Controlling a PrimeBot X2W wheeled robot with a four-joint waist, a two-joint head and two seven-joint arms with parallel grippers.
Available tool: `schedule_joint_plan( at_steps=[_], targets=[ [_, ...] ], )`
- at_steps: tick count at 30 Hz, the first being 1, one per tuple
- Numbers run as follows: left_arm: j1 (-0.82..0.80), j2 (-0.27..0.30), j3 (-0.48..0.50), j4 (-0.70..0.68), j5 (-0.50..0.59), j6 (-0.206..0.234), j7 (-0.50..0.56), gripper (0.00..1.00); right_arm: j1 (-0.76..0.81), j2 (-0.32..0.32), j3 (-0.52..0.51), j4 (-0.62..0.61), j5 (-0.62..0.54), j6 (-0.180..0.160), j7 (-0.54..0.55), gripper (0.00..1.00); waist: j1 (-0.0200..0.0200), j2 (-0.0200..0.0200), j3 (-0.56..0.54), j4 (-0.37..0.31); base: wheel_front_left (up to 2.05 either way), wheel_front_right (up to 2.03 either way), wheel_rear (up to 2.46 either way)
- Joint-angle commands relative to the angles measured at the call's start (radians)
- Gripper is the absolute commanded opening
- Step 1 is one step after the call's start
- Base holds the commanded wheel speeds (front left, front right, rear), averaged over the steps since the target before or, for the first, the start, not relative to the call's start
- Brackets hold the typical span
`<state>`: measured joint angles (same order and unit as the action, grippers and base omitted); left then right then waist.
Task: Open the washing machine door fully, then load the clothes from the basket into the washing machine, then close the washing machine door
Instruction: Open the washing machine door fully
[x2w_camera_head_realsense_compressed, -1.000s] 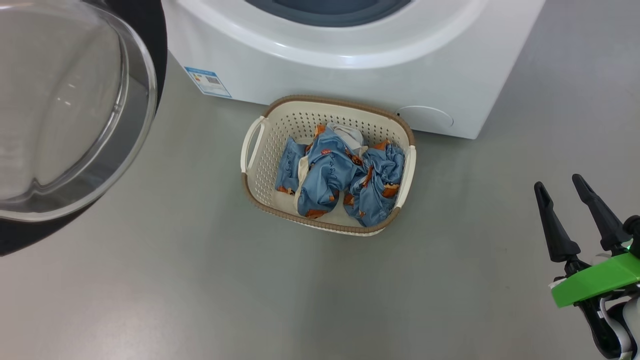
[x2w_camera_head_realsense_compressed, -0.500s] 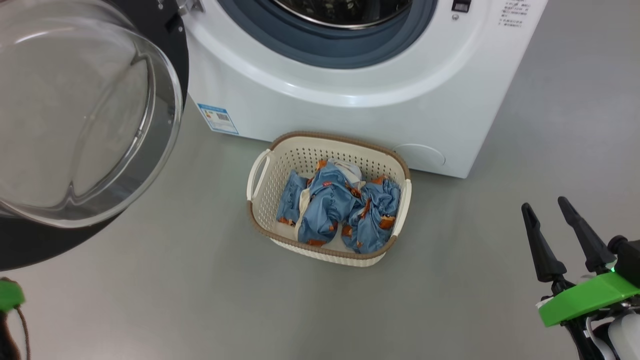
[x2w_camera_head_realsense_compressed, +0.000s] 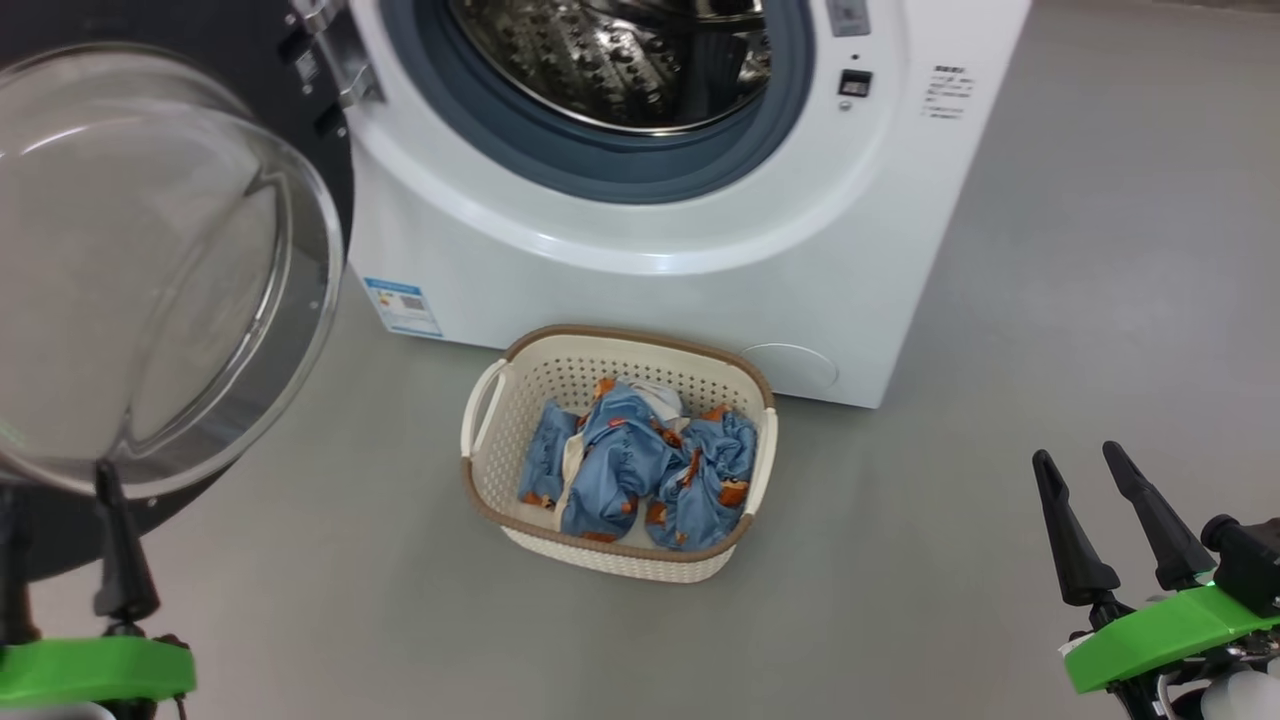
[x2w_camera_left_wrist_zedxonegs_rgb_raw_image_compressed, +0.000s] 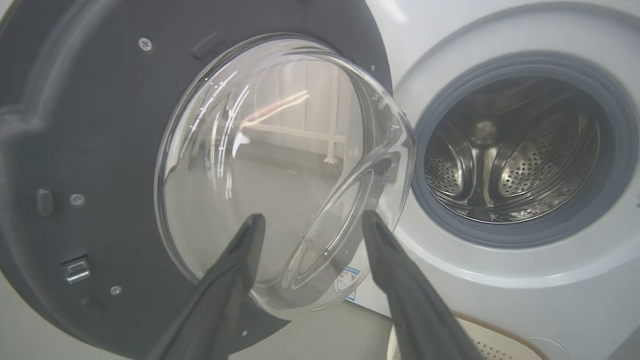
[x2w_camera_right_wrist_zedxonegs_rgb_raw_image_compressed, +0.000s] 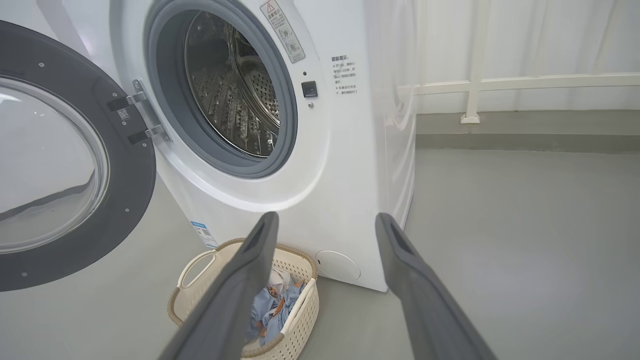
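Note:
The washing machine (x2w_camera_head_realsense_compressed: 650, 270) stands at the top of the head view, its steel drum (x2w_camera_head_realsense_compressed: 620, 60) exposed. The washing machine door (x2w_camera_head_realsense_compressed: 200, 260) hangs swung out to the left, its glass bulge facing me. On the floor before the machine sits the basket (x2w_camera_head_realsense_compressed: 520, 530), with the blue and orange clothes (x2w_camera_head_realsense_compressed: 640, 470) bundled inside. My left gripper (x2w_camera_head_realsense_compressed: 55, 480) is at the lower left, open and empty, close under the door's glass (x2w_camera_left_wrist_zedxonegs_rgb_raw_image_compressed: 280, 165). My right gripper (x2w_camera_head_realsense_compressed: 1075, 452) is open and empty at the lower right, well clear of the basket (x2w_camera_right_wrist_zedxonegs_rgb_raw_image_compressed: 200, 280).
A blue label sticker (x2w_camera_head_realsense_compressed: 403, 305) marks the machine's lower left front. Grey floor (x2w_camera_head_realsense_compressed: 1050, 300) stretches to the right of the machine. A white rail and curtain (x2w_camera_right_wrist_zedxonegs_rgb_raw_image_compressed: 500, 82) line the far wall beyond it.
The head camera has tilted up, so the basket and machine sit lower in the picture and the drum shows. My left gripper has moved into the lower left corner. The right gripper has moved up a little.

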<state>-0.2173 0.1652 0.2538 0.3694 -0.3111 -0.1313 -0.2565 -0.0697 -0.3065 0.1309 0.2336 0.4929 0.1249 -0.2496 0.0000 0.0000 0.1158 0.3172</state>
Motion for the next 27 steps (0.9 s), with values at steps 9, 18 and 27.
schedule_joint_plan(
  at_steps=[9,18,27],
  targets=[
    [0.064,0.026,-0.056,-0.103,-0.022,0.001,-0.005,1.0,0.009,-0.012,-0.002,-0.029,0.0,0.006,-0.012,1.0,0.0,0.0,-0.021,-0.116,0.0,0.0,0.0],
    [0.094,0.031,-0.153,-0.157,-0.087,0.001,-0.005,1.0,0.02,-0.009,-0.018,-0.033,-0.001,0.006,-0.012,1.0,0.0,0.0,-0.022,-0.204,0.0,0.0,0.0],
    [0.099,0.037,-0.2,-0.156,-0.114,0.001,-0.005,1.0,0.018,-0.006,-0.018,-0.034,0.001,0.006,-0.012,1.0,0.0,0.0,-0.026,-0.273,0.0,0.0,0.0]
  ],
)
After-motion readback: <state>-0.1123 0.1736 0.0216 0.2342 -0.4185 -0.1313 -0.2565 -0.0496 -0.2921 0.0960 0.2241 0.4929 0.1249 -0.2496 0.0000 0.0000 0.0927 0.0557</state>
